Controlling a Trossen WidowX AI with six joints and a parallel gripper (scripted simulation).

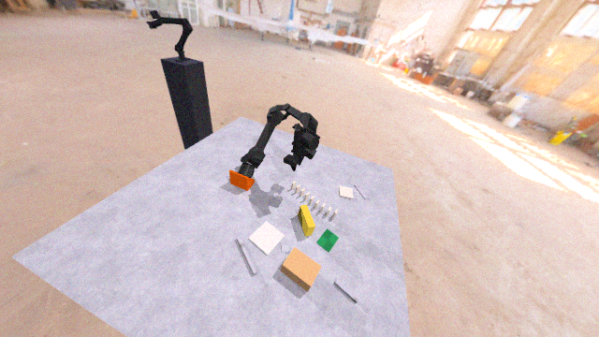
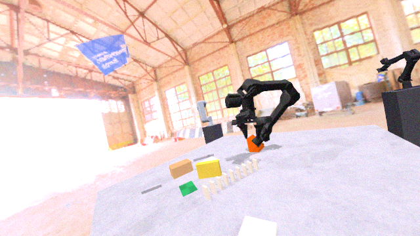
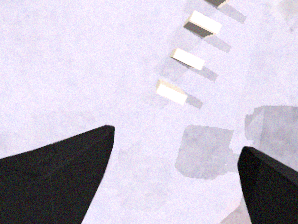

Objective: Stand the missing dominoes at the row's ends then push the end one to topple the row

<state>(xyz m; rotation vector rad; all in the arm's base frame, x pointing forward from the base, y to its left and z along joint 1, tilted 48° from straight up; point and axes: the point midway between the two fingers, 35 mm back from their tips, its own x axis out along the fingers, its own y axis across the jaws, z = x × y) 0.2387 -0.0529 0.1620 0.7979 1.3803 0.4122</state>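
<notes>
Several cream dominoes stand upright in one row at roughly even spacing. The row's end domino nearest the arm base (image 1: 293, 185) (image 2: 255, 164) (image 3: 171, 92) is upright and free of the fingers. The domino at the far end (image 1: 335, 214) (image 2: 206, 192) is upright too. My gripper (image 1: 291, 164) (image 2: 252, 135) (image 3: 177, 145) is open and empty, raised above the table near the base end of the row. In the wrist view the end dominoes lie ahead of the fingertips, and no domino is between them. No loose domino shows.
A yellow block (image 1: 306, 221) (image 2: 209, 169) stands close beside the row. A green square (image 1: 328, 241) (image 2: 188, 188), a tan block (image 1: 300, 268) (image 2: 181, 168) and a white square (image 1: 266, 238) lie farther out. A smaller white square (image 1: 346, 192) (image 2: 258, 227) lies across the row. An orange block (image 1: 241, 180) (image 2: 254, 145) is at the arm's base.
</notes>
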